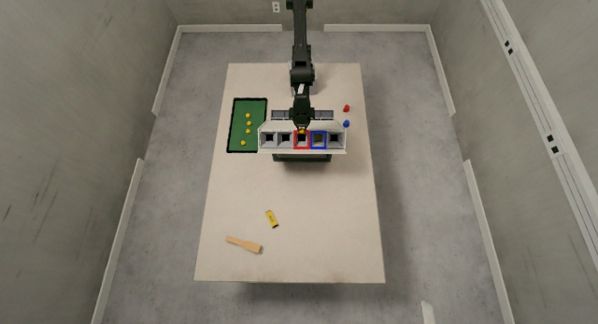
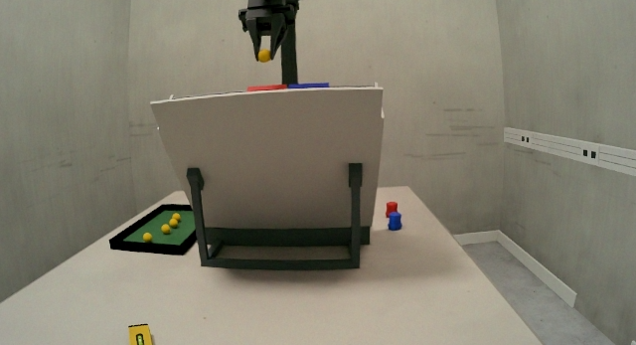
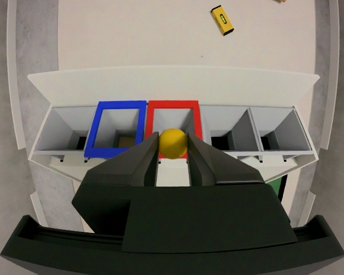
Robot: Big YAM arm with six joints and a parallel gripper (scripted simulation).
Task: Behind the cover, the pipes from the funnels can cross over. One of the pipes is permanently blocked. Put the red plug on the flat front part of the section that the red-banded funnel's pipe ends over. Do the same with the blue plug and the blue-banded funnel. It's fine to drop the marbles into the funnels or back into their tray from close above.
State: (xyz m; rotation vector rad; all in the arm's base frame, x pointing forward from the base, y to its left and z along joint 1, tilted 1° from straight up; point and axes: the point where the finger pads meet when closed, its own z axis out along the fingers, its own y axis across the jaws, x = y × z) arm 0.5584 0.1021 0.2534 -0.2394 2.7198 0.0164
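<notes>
My gripper [image 3: 172, 137] is shut on a yellow marble [image 3: 172, 143] and holds it above the red-banded funnel [image 3: 172, 118]. The blue-banded funnel [image 3: 116, 127] is beside it, with something tan inside its throat. In the exterior view the marble [image 2: 264, 55] hangs well above the white cover [image 2: 270, 156]. The red plug [image 2: 392, 209] and the blue plug [image 2: 395, 221] stand on the table right of the cover. They also show in the top view, the red plug [image 1: 346, 108] and the blue plug [image 1: 346, 123]. The sections behind the cover are hidden.
A green tray [image 1: 247, 125] with several yellow marbles lies left of the funnel box. Three plain white funnels flank the banded ones. A small yellow level [image 1: 271, 218] and a wooden spatula [image 1: 244, 244] lie on the near part of the table.
</notes>
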